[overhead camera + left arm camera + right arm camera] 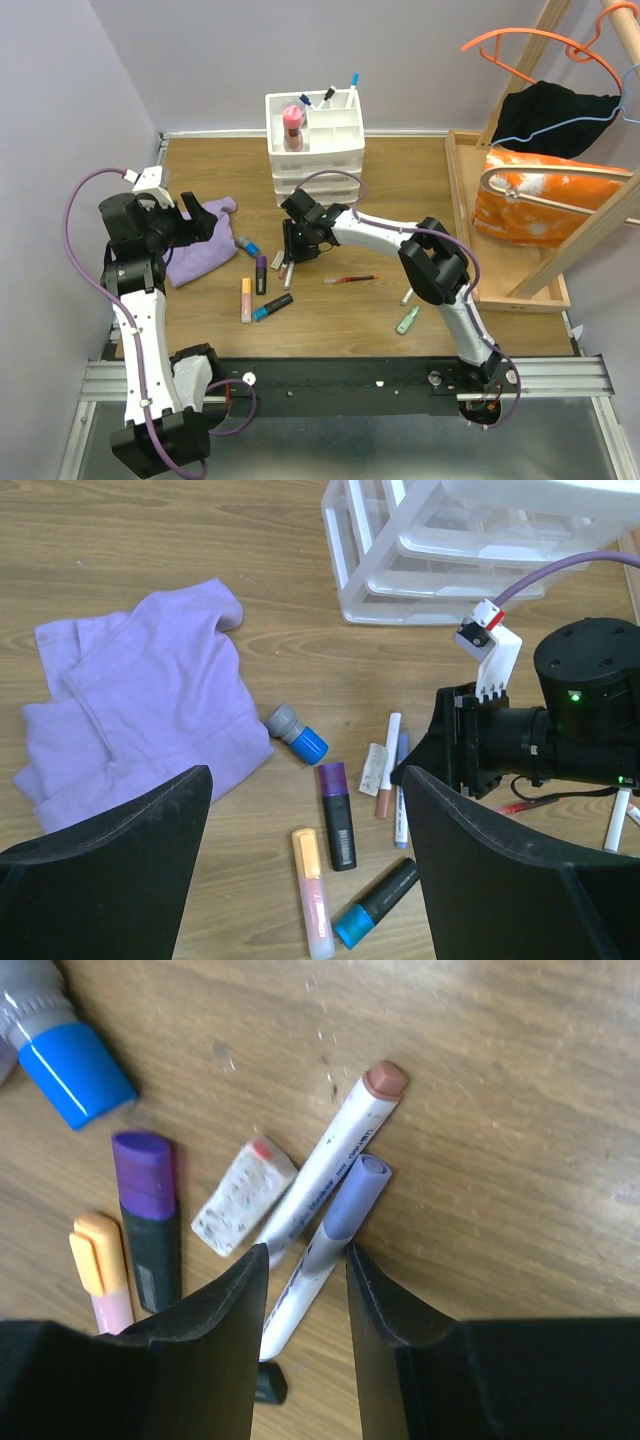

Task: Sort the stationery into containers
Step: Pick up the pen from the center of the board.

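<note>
**A:** Right wrist view first: where does the lilac-capped pen (345, 1195) sit against the right gripper (305, 1260)?

**B:** Directly under it. The jaws stand partly open with the pen's white barrel between them. A sliver of table shows on either side, so nothing is held yet.

**A:** And its long axis?

**B:** It slants across the gap instead of lying square to it. From above, the pen is on the table just in front of the white organiser (315, 165), near its left corner. The barrel runs roughly toward and away from the drawer fronts.

**A:** Anything crowding it?

**B:** The brown-capped pen (340, 1130) lies alongside, touching it or nearly so, and its tail reaches the inner edge of one finger. A small white eraser-like block (240, 1195) lies just beyond that. Closing now could, I think, catch both pens or roll the lilac one askew.

**A:** Which arm is nearer?

**B:** The right, plainly. The left gripper (307, 775) hangs wide open and empty, farther out from the organiser's front and over by the purple cloth (140, 700), well apart from this pen.

**A:** So the coming move?

**B:** My guess is a slight wrist turn to square the jaws to the barrel. Then it closes, lifts and carries the pen back to the organiser's open top compartments.
</note>
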Motion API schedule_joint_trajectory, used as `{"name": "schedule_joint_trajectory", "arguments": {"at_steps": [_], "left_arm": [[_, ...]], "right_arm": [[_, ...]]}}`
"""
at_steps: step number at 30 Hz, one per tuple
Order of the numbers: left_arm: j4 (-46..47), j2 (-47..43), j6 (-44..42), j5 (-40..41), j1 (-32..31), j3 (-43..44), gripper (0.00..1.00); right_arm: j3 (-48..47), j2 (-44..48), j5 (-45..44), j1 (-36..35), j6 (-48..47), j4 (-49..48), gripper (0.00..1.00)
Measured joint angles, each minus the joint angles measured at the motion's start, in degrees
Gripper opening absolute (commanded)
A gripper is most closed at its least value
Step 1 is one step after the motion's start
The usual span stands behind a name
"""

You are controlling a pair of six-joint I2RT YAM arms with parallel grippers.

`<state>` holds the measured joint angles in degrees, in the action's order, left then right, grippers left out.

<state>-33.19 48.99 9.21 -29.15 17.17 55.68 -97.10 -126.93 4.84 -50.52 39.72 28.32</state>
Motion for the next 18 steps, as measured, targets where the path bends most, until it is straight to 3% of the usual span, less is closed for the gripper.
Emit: {"name": "schedule_joint_trajectory", "arguments": {"at_steps": [7,18], "left_arm": [[0.04,-0.07,0.00,0.15,0.00,-0.33,0.86],[0.07,-0.04,-0.04,0.26,-0.02,-0.33,0.86]], "right_arm": [[-4.22,-2.67,-3.50,-1.31,1.51,0.87,0.41],[-2.69,-1.44,-7.41,-1.31,3.98,1.68,0.41]]}}
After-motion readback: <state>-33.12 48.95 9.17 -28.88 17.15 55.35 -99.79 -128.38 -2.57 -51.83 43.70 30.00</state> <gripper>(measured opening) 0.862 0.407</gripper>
